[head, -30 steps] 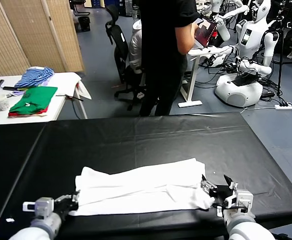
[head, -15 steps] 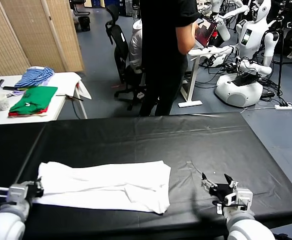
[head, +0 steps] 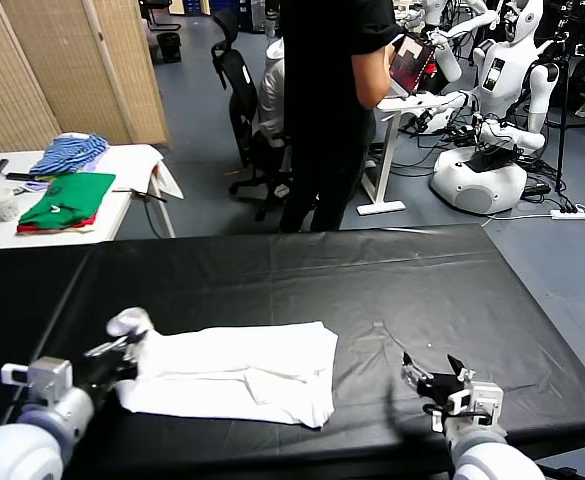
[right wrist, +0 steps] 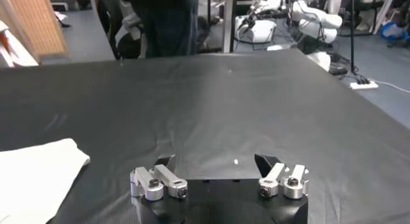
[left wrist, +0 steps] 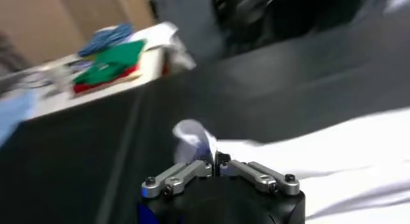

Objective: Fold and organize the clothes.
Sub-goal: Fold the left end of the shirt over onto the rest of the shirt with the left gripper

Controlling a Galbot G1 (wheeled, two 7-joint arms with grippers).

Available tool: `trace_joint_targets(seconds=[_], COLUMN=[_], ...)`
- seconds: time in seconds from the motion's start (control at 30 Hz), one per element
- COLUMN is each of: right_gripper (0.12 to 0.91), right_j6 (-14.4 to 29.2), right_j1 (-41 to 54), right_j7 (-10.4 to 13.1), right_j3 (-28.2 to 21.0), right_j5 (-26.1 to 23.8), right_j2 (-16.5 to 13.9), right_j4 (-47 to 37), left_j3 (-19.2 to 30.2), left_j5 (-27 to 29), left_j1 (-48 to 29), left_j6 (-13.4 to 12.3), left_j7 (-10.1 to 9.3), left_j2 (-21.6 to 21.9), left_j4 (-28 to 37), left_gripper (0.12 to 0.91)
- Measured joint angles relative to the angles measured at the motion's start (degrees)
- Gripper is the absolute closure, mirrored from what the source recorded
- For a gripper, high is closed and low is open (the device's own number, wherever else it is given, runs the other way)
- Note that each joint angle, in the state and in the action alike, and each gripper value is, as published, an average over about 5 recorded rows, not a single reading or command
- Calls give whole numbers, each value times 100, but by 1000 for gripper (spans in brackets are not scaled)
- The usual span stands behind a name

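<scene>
White T-shirt (head: 237, 372) soft, light, limp; bunches easily. Left claw (head: 122, 347) pinched shut on its left corner. Right claw (head: 437, 383) gapes empty, well right of shirt; stays put for now.

Head view: high, looking forward and down over the black desk (head: 372, 280).
Wrist views: low, just behind each tool, facing across the desk.
Shared: desk, white T-shirt (head: 242, 370).

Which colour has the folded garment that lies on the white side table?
Green. The folded garment lies beside a blue striped one; the head view shows it best.
</scene>
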Motion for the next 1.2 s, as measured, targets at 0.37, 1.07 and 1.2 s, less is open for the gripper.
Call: trace_joint_targets(seconds=[0.37,1.07,1.2], right_gripper=[118,118,118], right_j6=[0,0,0], right_j1=[-210,-349,-359], right_j7=[4,3,3], right_j3=[-8,-28,-17], right_j5=[-228,-384,-391], right_j2=[237,472,475], right_j4=[95,62,68], left_j3=[884,2928,3200], left_j5=[-1272,-486,-359], left_j1=[-728,-1631,-1759], left_j6=[-1,-8,-129], left_j7=[-21,106,105], left_j2=[115,-344,-429], left_j4=[-75,508,695], left_gripper=[864,864,864])
